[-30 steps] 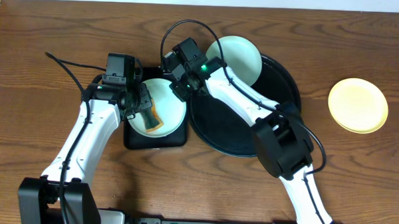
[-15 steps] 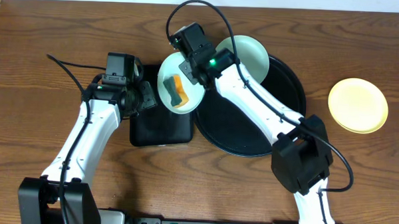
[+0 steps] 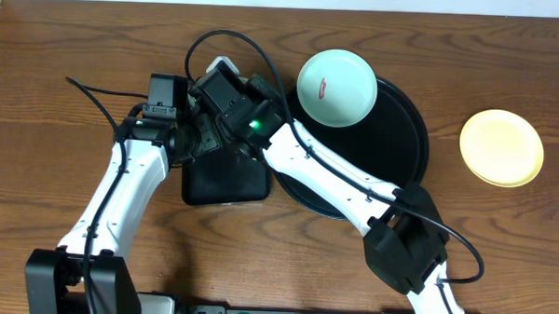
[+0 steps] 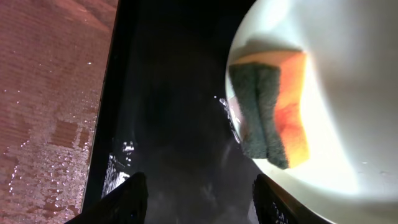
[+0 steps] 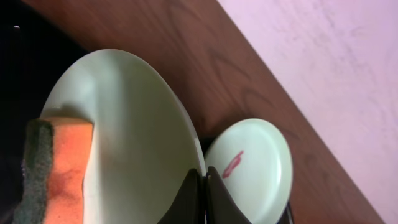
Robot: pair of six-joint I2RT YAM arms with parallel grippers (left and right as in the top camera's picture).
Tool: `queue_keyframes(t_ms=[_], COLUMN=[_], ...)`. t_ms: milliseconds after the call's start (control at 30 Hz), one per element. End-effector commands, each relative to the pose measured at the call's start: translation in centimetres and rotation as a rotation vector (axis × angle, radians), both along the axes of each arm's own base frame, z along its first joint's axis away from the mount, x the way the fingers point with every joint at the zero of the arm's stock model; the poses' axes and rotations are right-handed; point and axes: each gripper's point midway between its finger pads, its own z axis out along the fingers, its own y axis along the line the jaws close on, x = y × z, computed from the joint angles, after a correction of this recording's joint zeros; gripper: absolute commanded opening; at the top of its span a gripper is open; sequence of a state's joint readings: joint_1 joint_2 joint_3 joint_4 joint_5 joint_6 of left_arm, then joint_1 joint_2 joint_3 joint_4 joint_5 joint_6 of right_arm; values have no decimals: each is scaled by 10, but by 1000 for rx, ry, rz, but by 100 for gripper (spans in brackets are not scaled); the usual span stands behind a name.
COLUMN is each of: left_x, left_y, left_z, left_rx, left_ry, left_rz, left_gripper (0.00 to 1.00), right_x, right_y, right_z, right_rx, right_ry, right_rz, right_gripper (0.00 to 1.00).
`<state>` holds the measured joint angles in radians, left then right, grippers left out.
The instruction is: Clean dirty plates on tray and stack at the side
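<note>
The right hand (image 5: 200,196) is pinching the rim of a tilted plate (image 5: 124,143) over the rectangular tray (image 3: 224,185), probably to shed the sponge (image 5: 56,168). The left hand (image 4: 200,198) is hanging spread and empty. A smeared plate (image 3: 336,87) is lying on the round tray (image 3: 401,152).

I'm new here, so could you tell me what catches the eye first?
The right tool pinches the rim of a mint plate carrying an orange-green sponge, above the rectangular tray. A second mint plate with a red smear sits at the far edge of the round tray; a yellow plate lies apart, to the right.
</note>
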<state>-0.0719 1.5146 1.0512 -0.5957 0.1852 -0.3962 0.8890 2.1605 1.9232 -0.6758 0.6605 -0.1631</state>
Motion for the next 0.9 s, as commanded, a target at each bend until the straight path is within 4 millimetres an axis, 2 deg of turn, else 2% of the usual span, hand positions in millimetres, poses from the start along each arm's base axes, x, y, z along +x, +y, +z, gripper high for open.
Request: queue_keyframes(t_ms=[0,133,300,500,667,867], left_x=[2,2,4,12,20,22], left_y=[0,0,0,-2,-23,-32], left_z=[6,6,7,7,11,0], left_rx=[-11,-11,-18,-70,-204,-280], left_ry=[-10,-10,-18,-40,-55,-5], left_rz=[5,5,18,107,92,145], left_gripper=[56,56,56,56,56,59], right_x=[9,7,5,7,2,-2], right_y=[-17,-10,-8,-13,-7,-6], right_z=[37,42,57,54,49,58], right_rx=[9,83,198,245,296,359], right_ry=[-84,-35,14,66,128,156], right_rz=[-50,5,54,67,101,116], right_gripper=[1,1,1,1,1,1])
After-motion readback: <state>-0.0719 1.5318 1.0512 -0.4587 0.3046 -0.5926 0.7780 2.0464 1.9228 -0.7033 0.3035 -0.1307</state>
